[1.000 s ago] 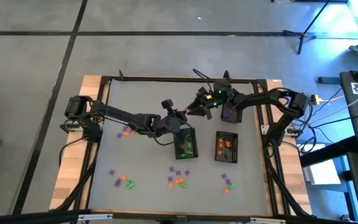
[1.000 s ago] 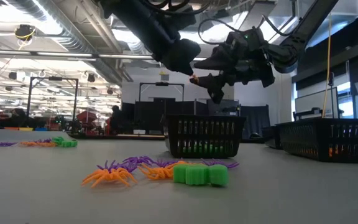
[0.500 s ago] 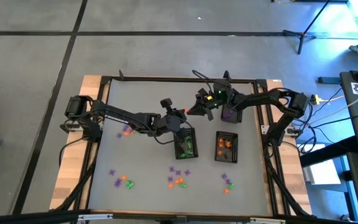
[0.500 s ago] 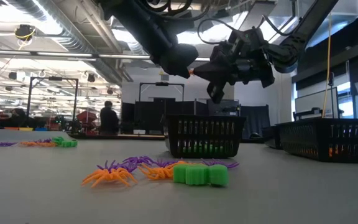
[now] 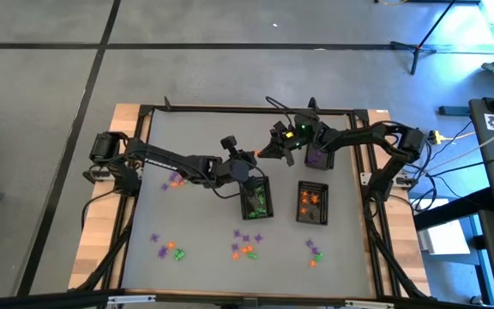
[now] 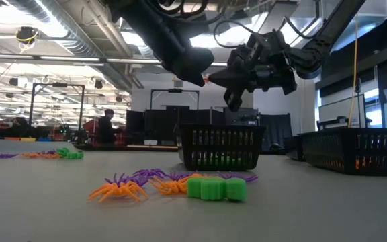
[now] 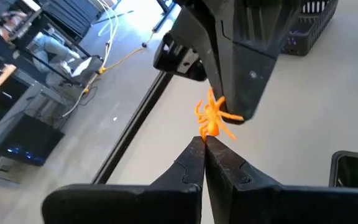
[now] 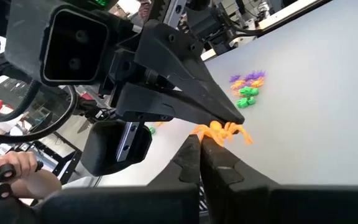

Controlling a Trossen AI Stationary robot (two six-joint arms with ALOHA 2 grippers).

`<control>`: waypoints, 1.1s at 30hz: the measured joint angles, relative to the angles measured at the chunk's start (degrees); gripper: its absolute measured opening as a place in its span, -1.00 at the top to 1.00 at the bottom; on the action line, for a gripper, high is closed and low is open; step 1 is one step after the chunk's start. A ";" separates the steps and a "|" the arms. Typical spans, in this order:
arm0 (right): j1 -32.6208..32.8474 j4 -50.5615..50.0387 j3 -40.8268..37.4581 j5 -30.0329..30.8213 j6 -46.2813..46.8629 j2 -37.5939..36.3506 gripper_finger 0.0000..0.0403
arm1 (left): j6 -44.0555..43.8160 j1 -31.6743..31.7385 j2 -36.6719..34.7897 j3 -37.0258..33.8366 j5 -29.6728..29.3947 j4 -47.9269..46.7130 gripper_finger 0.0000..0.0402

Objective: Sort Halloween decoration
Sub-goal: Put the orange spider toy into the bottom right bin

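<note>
A small orange spider [image 7: 214, 117], one of the Halloween decoration pieces, hangs in the air between my two grippers above the middle of the table, left of the far basket [image 5: 318, 156]. My left gripper [image 5: 250, 158] comes from the left and is shut on it. My right gripper [image 5: 261, 154] comes from the right and is shut on the same spider [image 8: 224, 132]. In the low view the spider [image 6: 207, 79] shows as an orange speck between the two dark heads, well above the green-filled basket [image 6: 219, 146]. My left gripper pinches the spider's legs on one side [image 7: 208, 129] between the free ends of its two fingers, slanting down from the table's left. The spider is clear of the table. My right gripper pinches the spider's other side [image 8: 211, 131] between its fingertips, about level, from the table's right.
Three black mesh baskets stand right of centre: one with green pieces [image 5: 256, 199], one with orange [image 5: 312, 202], one with purple at the far right. Loose trinkets lie in clusters at the left [image 5: 172, 180] and along the near edge [image 5: 168, 250], [image 5: 245, 246], [image 5: 314, 252].
My right gripper has shut: its fingers stood apart around the spider a second ago and now meet on it. My left gripper has kept its hold, and both arms have stayed in place.
</note>
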 joint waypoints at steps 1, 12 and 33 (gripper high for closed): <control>-0.22 -0.36 0.00 0.24 -0.11 0.00 0.99 | -0.27 0.17 0.00 0.01 0.36 -0.37 1.00; -1.93 -1.91 0.00 -0.21 -0.28 -0.02 1.00 | -0.31 0.39 -0.35 0.01 0.51 -1.86 0.84; -1.72 -35.44 0.07 14.14 -18.92 -17.52 1.00 | -3.80 -0.23 -16.66 -13.44 5.05 3.23 0.33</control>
